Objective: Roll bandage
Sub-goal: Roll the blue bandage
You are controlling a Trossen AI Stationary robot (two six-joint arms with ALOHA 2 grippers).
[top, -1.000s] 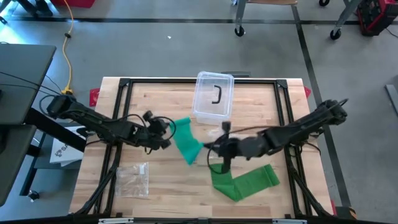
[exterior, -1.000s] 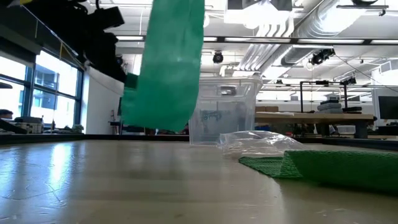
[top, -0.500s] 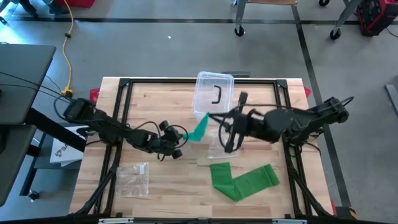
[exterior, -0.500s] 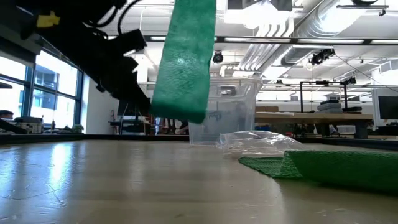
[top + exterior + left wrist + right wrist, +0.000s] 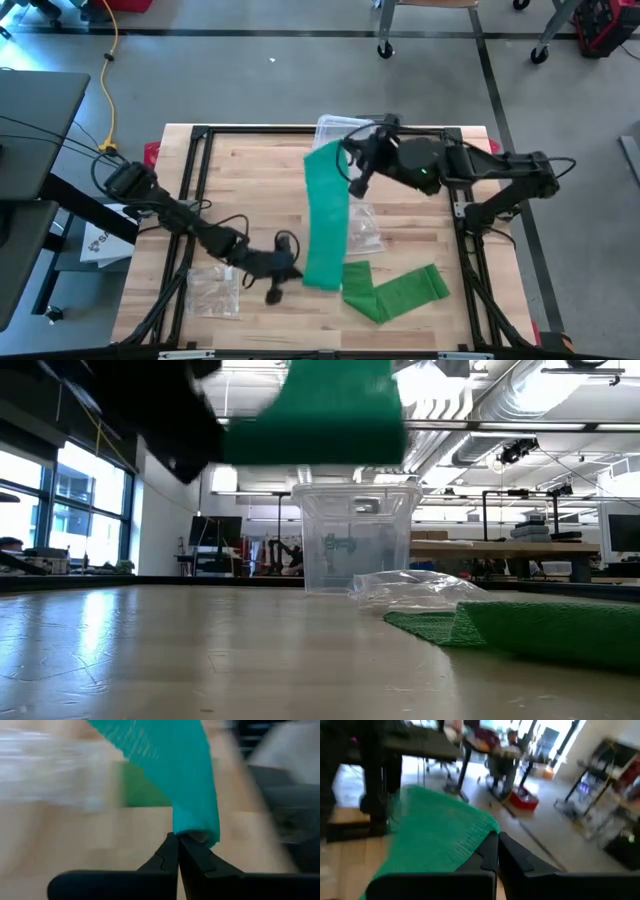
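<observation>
A long green bandage strip (image 5: pixel 325 225) is stretched between my two grippers above the table's middle; in the low view (image 5: pixel 320 420) it hangs high, clear of the wood. My right gripper (image 5: pixel 350 165) is shut on its far end, near the clear box. My left gripper (image 5: pixel 287 270) is shut on its near end. A second green bandage (image 5: pixel 395 292) lies folded flat on the table at the near right. My left gripper pinches the strip's near end (image 5: pixel 192 830) between its two shut fingers, coming level from the table's left. The end is spread wide, curling slightly, and held clear of the table. My right gripper pinches the strip's far end at its edge (image 5: pixel 482 840) between its two shut fingers. The strip spreads wide away from the fingers and slopes down toward the left gripper.
A clear plastic box (image 5: pixel 345 135) stands at the far middle, behind the right gripper. A crumpled clear bag (image 5: pixel 362 230) lies beside the strip, another clear bag (image 5: pixel 213 290) at the near left. Bare wood (image 5: pixel 240 170) lies at the far left.
My right gripper has risen and gone toward the far edge with one end of the bandage. My left gripper has gone toward the near edge with the other end. The bandage, bunched before, is now drawn out into a long strip between them.
</observation>
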